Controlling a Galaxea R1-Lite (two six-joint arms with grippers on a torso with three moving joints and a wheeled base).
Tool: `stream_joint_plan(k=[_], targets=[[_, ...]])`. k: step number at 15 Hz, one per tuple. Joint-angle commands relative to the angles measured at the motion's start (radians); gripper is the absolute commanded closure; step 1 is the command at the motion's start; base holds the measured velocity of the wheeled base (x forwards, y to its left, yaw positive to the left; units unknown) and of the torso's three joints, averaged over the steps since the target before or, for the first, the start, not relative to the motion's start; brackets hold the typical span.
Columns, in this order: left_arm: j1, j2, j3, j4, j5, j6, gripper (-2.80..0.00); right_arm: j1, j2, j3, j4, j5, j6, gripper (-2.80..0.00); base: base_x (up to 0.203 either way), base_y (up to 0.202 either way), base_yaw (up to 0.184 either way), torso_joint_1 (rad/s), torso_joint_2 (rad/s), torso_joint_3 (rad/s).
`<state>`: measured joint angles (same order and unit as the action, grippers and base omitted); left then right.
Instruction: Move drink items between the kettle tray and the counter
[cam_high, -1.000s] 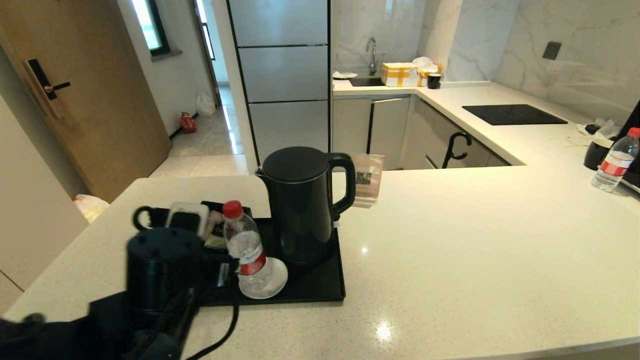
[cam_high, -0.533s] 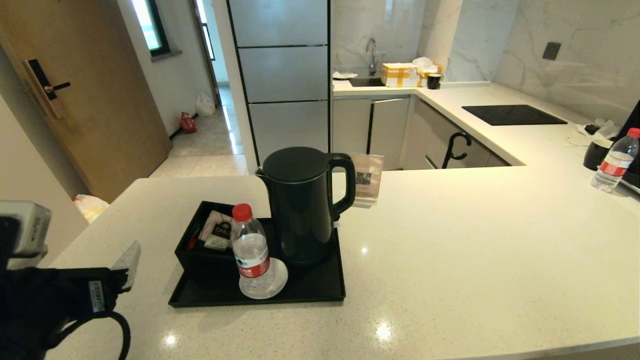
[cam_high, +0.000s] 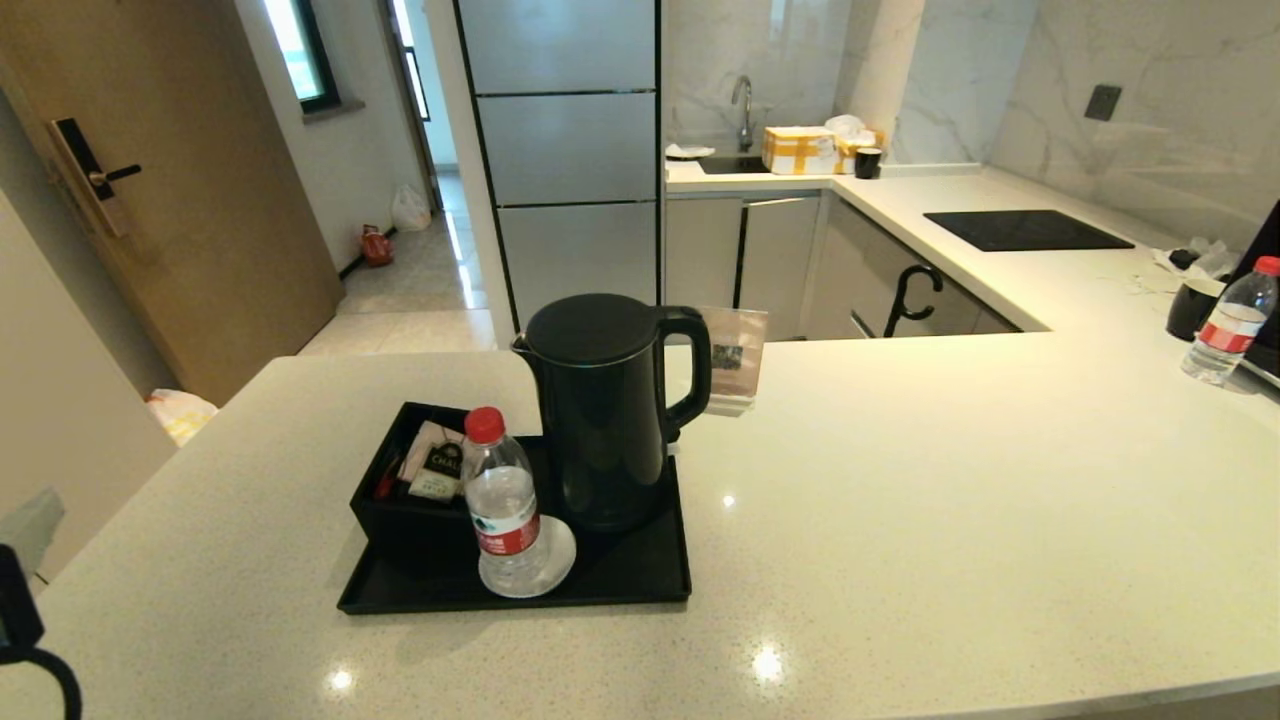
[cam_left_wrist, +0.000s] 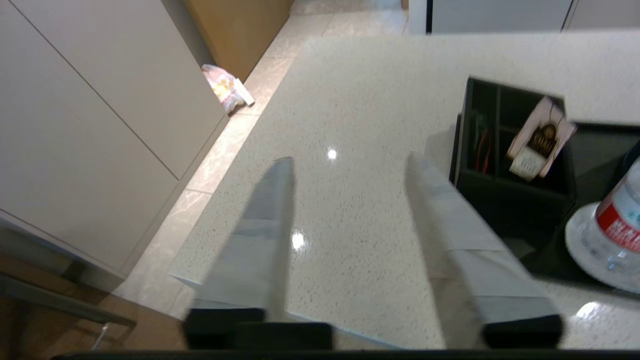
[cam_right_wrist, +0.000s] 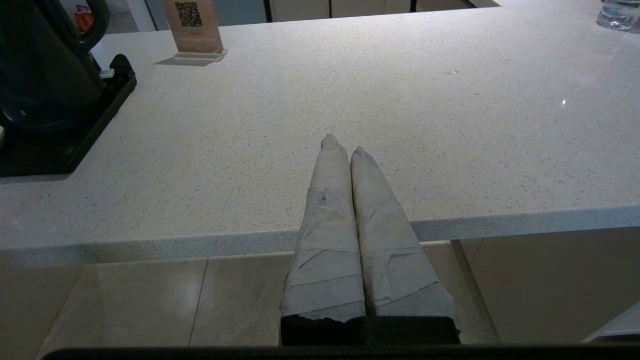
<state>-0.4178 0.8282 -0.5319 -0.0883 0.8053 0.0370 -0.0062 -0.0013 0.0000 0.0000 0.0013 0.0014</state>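
Speckled stone counter (cam_high: 900, 500): broad bare stretch right of the tray.
Tray (cam_high: 640, 580): holds kettle (cam_high: 600, 410), bottle (cam_high: 500, 500) on coaster (cam_high: 555, 560), sachet box (cam_high: 400, 515).
Left gripper (cam_left_wrist: 345, 165): fingers apart, holding nothing, beside the box.
Right gripper (cam_right_wrist: 344, 145): fingers together, at the counter's near edge.

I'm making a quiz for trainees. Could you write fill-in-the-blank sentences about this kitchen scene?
1. The water bottle on the tray stands on a round white ____.
2. The kettle is ____ in colour.
3. The left tool holds ____.
4. The right tool is ____, near the counter edge.

Missing words: coaster; black; nothing; shut
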Motion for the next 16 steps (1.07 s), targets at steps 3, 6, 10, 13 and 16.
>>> stream_joint_plan(k=[3,6,10,13,16], targets=[[0.027,-0.049,-0.025,0.035,-0.015,-0.006,0.0,0.0,0.001,0.0,0.0,-0.001,0.0,0.0,0.0,0.0,0.0,0.0,0.0,0.0],[0.154,-0.176,-0.311,0.412,-0.11,-0.023,0.0,0.0,0.001,0.0,0.0,0.0,0.0,0.0,0.0,0.0,0.0,0.0,0.0,0.0],[0.309,-0.372,-0.657,0.933,-0.328,-0.026,0.0,0.0,0.001,0.0,-0.002,0.0,0.0,0.0,0.0,0.0,0.0,0.0,0.0,0.0],[0.366,-0.437,-0.741,1.095,-0.456,-0.019,0.0,0.0,0.001,0.0,-0.002,0.0,0.0,0.0,0.0,0.0,0.0,0.0,0.0,0.0],[0.378,-0.478,-0.859,1.276,-0.62,-0.021,0.0,0.0,0.001,0.0,0.0,0.0,0.0,0.0,0.0,0.0,0.0,0.0,0.0,0.0]])
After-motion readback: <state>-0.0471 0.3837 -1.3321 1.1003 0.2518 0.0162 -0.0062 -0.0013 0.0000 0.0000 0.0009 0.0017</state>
